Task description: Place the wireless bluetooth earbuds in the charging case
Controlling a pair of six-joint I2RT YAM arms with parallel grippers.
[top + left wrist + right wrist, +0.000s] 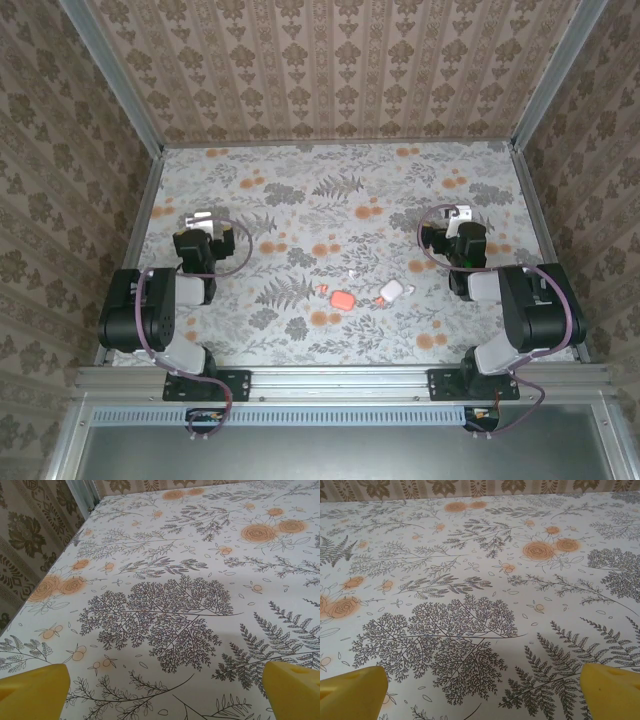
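Table [250, 340], 6 o'clock of centre: coral charging case [343, 299]. Coral-red earbud [322, 291] just beside it at 9 o'clock. White charging case [391, 291] near at 3 o'clock. Tiny white piece [352, 272] at 12 o'clock, too small to identify. Farther: left gripper [203, 218] at 10 o'clock, right gripper [458, 214] at 2 o'clock. Both have fingers spread wide, hold nothing and sit well apart from cases.

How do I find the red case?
On the flowery table, look midway between the left arm and the right arm. The coral-red case lies left of the white case. It's the biggest red thing; the red earbud beside it is tinier.
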